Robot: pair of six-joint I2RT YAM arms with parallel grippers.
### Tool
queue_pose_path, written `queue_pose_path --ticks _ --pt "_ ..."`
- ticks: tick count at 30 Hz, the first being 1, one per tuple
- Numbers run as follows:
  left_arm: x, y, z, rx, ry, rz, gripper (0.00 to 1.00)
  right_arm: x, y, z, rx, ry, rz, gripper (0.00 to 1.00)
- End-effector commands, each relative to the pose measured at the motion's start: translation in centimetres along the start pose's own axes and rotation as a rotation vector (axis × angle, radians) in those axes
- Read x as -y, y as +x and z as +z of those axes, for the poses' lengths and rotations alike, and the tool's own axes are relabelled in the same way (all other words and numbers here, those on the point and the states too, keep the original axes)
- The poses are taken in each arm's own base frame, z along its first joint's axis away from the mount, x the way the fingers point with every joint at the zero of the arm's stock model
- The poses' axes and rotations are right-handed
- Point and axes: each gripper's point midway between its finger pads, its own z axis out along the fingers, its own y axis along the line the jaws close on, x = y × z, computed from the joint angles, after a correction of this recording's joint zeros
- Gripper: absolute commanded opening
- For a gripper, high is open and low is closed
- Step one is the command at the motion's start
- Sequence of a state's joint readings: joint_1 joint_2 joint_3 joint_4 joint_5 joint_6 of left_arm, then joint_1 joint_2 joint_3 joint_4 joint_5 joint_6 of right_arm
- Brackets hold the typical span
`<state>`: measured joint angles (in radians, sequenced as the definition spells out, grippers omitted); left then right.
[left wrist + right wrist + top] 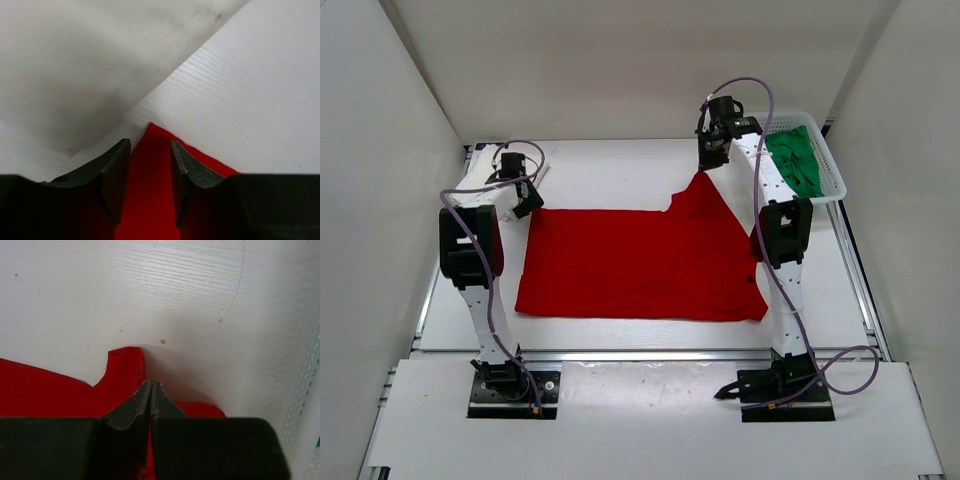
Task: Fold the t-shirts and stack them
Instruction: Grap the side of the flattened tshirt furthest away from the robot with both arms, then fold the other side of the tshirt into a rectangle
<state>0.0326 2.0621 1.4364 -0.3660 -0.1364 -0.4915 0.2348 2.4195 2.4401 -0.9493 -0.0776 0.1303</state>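
From above: found bright red cloth t-shirt (640, 265) spread flat on white table (610, 170), long axis left to right, far-right corner drawn up and away, likely to tauten it. Left wrist: saw left gripper (150, 167) partly open astride far-left corner, not clamped. Right wrist: saw right gripper (151, 390) pinched shut on red corner

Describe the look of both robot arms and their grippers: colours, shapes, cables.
Both the left arm and the right arm are slim white links with boxy black joint housings, bolted on black base plates. A pale purple cable loops along each. The left gripper and right gripper have dark, curved fingers tapering to blunt tips.
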Motion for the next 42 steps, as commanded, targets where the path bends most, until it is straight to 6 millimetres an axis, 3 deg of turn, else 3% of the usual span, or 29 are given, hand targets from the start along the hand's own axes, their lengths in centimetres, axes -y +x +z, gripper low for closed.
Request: queue_pose_path --ticks 1,11,17,21,26,31,33,37,42 --pt "0.1 -1.7 -0.2 0.033 -0.026 0.014 0.48 -0.9 -2.6 -3.6 0.089 -0.014 -0.025 0.0" --pt "0.4 -1.2 0.4 0.004 0.002 -0.015 0.36 -0.9 -3.1 -4.4 0.109 -0.021 -0.038 0.0" --pt "0.7 -1.1 0.1 0.008 0.028 -0.035 0.09 0.0 -2.3 -4.8 0.083 -0.019 -0.039 0.0" --pt "1.7 -2.3 -1.5 0.048 0.051 -0.045 0.0 -0.5 -1.8 -5.9 0.073 -0.033 -0.041 0.0" --pt "2.4 -3.2 -4.3 0.09 0.101 -0.054 0.0 -1.4 0.2 -8.9 0.042 -0.074 -0.021 0.0" --pt "2.6 -3.5 -6.2 0.124 0.122 -0.036 0.0 -0.1 4.4 -11.0 0.061 -0.047 0.007 0.0" --pt "2.4 -2.6 -6.4 0.113 0.122 -0.035 0.0 0.2 7.2 -11.8 0.048 -0.053 0.03 0.0" --pt "1.8 -1.6 -7.5 0.114 0.135 -0.047 0.0 1.4 9.9 -12.6 0.072 -0.024 0.082 0.0" --pt "1.1 -2.4 -9.4 0.153 0.147 -0.038 0.0 2.2 12.9 -14.2 0.105 -0.007 0.113 0.0"
